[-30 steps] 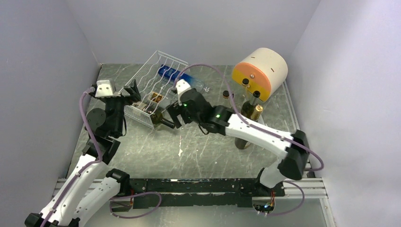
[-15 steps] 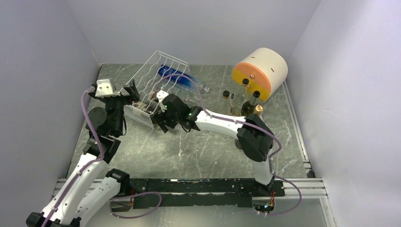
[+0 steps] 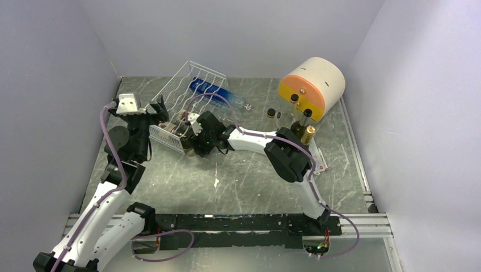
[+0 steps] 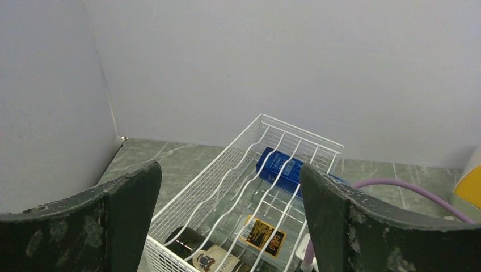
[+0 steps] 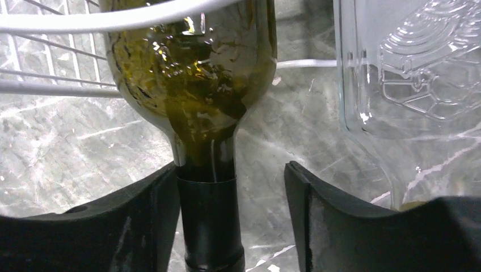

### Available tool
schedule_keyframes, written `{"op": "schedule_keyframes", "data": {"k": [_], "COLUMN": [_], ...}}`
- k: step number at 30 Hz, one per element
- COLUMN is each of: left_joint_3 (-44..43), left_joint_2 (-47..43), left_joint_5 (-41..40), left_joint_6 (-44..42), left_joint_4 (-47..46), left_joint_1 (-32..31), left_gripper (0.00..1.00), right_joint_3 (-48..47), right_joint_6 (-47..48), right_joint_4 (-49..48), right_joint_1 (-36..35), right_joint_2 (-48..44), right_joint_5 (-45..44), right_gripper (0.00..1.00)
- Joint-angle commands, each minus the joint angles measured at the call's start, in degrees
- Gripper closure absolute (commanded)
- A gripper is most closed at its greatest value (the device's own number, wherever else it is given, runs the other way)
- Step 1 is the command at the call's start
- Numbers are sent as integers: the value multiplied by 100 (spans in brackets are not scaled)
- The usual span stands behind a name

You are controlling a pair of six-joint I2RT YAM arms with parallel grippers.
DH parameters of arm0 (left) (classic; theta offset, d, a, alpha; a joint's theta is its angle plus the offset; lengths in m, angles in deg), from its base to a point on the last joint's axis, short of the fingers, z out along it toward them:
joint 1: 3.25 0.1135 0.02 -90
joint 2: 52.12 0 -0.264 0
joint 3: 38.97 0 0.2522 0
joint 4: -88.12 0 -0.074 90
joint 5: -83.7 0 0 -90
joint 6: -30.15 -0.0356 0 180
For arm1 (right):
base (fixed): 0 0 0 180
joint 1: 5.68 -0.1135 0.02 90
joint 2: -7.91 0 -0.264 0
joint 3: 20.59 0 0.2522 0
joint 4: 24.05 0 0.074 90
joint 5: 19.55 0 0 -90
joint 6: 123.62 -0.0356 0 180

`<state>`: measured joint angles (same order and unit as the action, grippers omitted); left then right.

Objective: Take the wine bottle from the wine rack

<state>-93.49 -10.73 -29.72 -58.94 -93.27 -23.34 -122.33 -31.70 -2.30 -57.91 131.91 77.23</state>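
Right wrist | wine bottle (image 5: 193, 85) neck between fingers (image 5: 113, 238) | clear bottle (image 5: 420, 68) just beside

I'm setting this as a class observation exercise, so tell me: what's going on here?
The right gripper straddles the neck of a dark green wine bottle lying in the white wire wine rack, jaws not yet clamped: a gap shows on one side. The left gripper hovers open by the rack's mesh end, holding nothing.
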Motion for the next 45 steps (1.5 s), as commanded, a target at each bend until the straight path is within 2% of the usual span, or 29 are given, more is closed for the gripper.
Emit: {"op": "schedule_keyframes", "data": {"k": [1,7,15,21,26,31,35,39,41,45], "left_joint_3": [-30,-7,31,-46,-188,-580,-793,-365,-103,147], "left_joint_2": [-8,67,253,465,688,1007,1151,848,466,-370], "left_joint_5": [174,250,837,1507,2388,2747,3966,5036,5075,4665], "left_joint_6": [85,32,-88,-127,-93,87,864,1582,1727,1770], "left_joint_4": [-140,-176,-306,-268,-78,505,1375,1842,2086,2514], "left_joint_1": [91,107,111,105,84,-324,-413,-514,-733,-1391], "left_gripper": [5,5,4,3,3,1,5,13,13,13], "right_joint_3": [-143,66,1594,2552,2884,2795,2745,2813,2801,2715], "right_joint_6": [264,216,97,-230,-801,-1266,-1474,-1603,-1623,-1583], "right_joint_4": [-157,-97,-395,-225,320,1241,1990,2350,2481,2704], "right_joint_1": [58,54,57,50,38,25,37,42,40,72], "right_joint_2": [99,-123,-1369,-2405,-3344,-3959,-4416,-4898,-5053,-5172], "right_joint_5": [448,646,480,386,459,691,890,997,1052,1060], "right_gripper": [37,61,100,100,100,100,100,100,100,100]}}
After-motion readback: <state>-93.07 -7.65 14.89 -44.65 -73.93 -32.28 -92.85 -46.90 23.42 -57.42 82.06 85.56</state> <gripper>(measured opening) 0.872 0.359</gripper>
